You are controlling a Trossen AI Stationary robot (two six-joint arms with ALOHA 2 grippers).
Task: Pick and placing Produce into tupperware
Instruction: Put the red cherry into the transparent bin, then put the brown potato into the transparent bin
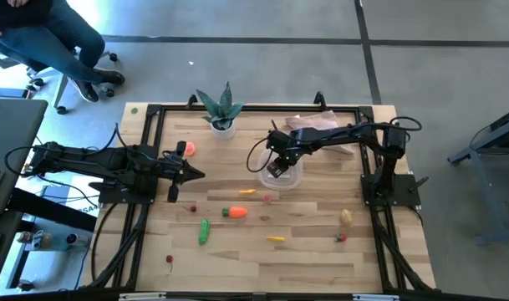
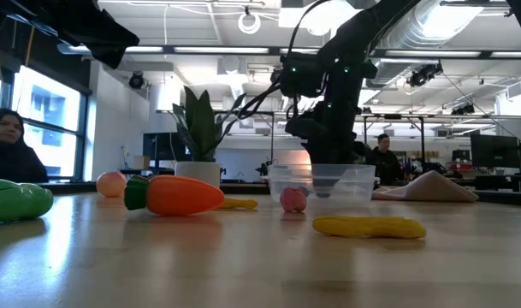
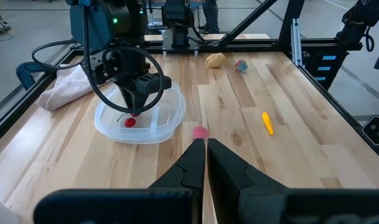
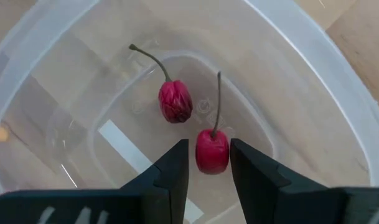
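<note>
**Right gripper over the tupperware, cherry between its fingers**

Right gripper (image 4: pixel 209 167) lowered into the clear round tupperware (image 4: pixel 338 106), fingers slightly parted, a red cherry (image 4: pixel 212 151) sitting between the tips. Hard to tell whether still pinched or just let go: narrow gaps on both sides, contact unclear. Second, darker cherry (image 4: pixel 175 101) lying on the container floor just ahead of the fingertips, stem curling away. From above, container partly hidden beneath the gripper, the rest showing (image 1: pixel 292 180). Pinkish cloth (image 1: pixel 321 125) just behind the arm, partly covered by it.

Left gripper (image 1: pixel 187 174) hovering well off to the side, fingers pressed together, empty. Peach (image 1: pixel 188 148) near it. Carrot (image 1: pixel 235 212), green cucumber (image 1: pixel 204 232), yellow piece (image 1: pixel 276 239) and potato (image 1: pixel 346 217) scattered on the table (image 1: pixel 304 259) nearer its front edge. Tiny red bits too small to name.
</note>
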